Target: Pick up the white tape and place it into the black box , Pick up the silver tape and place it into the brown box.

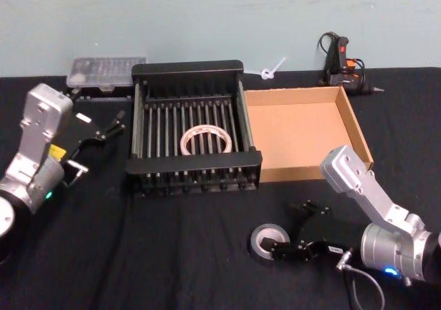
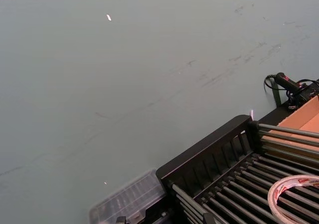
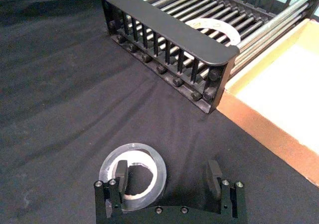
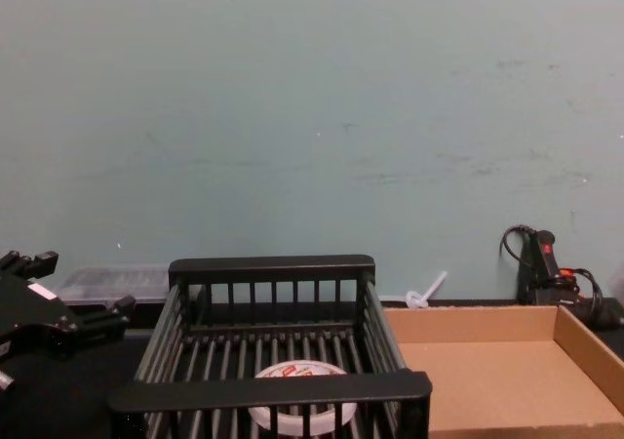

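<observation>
Two rolls are at different stages: the white tape [image 1: 205,140] lies flat on the slatted floor of the black box [image 1: 196,67], while the silver tape [image 1: 269,242] rests flat on the black cloth of the table [image 1: 172,255] toward its near edge, in front of the gap between the two boxes. The brown box [image 1: 358,127] sits just beside the black box on its right, their walls touching or nearly so. The right gripper [image 3: 168,176] is low over the table at the silver tape, its fingers [image 3: 214,176] spread wide. In the right wrist view one finger stands inside the roll's centre hole, so the near side of the ring sits at that finger, and the other finger stands well clear of the roll on bare cloth; nothing is pinched. The left gripper [image 1: 105,129] hangs above the table off the left side of the black box, fingers spread and holding nothing, well apart from both rolls.
</observation>
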